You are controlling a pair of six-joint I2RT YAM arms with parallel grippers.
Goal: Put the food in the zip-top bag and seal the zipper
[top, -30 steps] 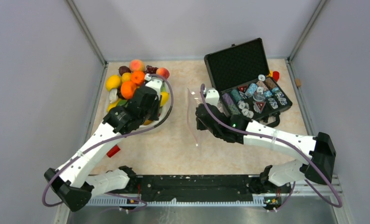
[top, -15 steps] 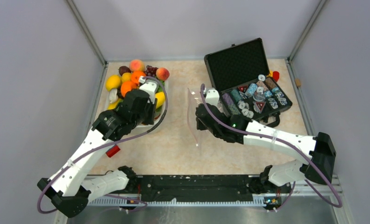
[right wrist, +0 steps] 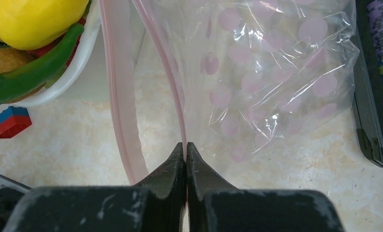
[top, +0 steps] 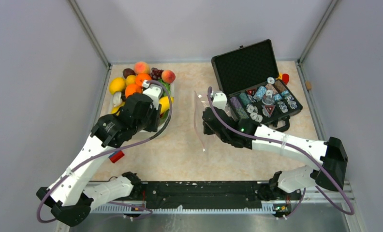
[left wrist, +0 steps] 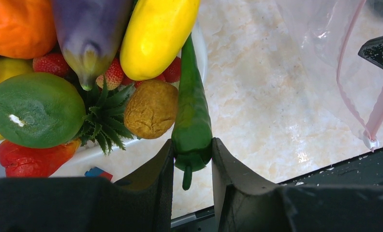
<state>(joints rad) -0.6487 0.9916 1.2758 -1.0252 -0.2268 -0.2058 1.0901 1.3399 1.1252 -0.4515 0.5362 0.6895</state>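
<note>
My left gripper (left wrist: pixel 193 159) is shut on the stem end of a long green pepper (left wrist: pixel 192 116), which lies over the rim of the white basin (left wrist: pixel 201 48). In the basin are a purple eggplant (left wrist: pixel 85 34), a yellow mango-like fruit (left wrist: pixel 155 36) and peaches (top: pixel 168 76); I cannot make out the lettuce. My right gripper (right wrist: pixel 185 147) is shut on one lip of the clear zip-top bag (right wrist: pixel 267 63). It holds the mouth open toward the basin, and the other pink zipper strip (right wrist: pixel 114 82) hangs apart. In the top view the bag (top: pixel 199 113) stands mid-table.
An open black case (top: pixel 257 82) of chips and dice lies at the back right, its edge close to the bag (right wrist: pixel 375 96). A small red-and-blue block (top: pixel 116 156) lies in front of the basin. Grey walls enclose the table on three sides.
My left arm has shifted a little left and nearer over the basin's front edge. The right arm and the bag have not moved.
</note>
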